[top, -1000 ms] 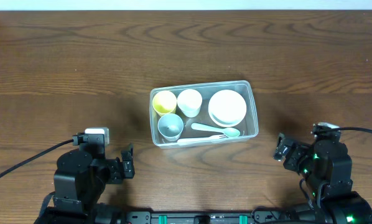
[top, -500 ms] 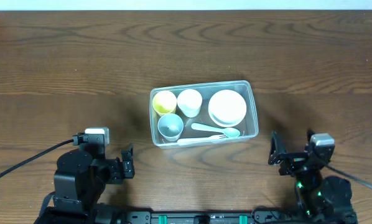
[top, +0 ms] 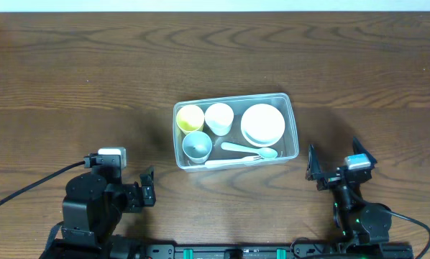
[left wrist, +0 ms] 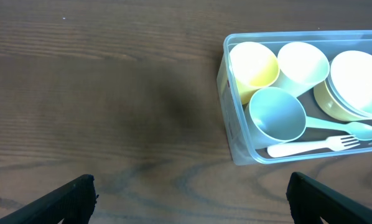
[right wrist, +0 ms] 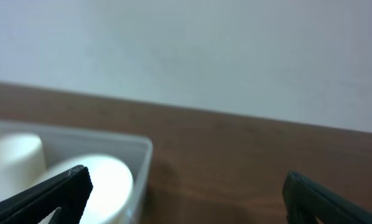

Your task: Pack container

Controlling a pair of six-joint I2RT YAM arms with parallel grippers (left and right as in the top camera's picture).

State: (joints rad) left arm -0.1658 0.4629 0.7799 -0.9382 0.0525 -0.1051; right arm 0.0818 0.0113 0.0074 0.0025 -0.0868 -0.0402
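The container [top: 295, 137] sits mid-frame on the counter [top: 71, 72], with cups [top: 218, 117], bowls [top: 263, 124] and cutlery [top: 238, 149] nested snugly inside to fit. The left claw [left wrist: 189, 194] and right claw [right wrist: 186, 198] both hang spread and empty near the bottom edge, so packing looks finished.

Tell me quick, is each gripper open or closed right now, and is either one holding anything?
Left gripper: open, fingers spread wide, holding nothing.
Right gripper: open, fingers spread wide, holding nothing.
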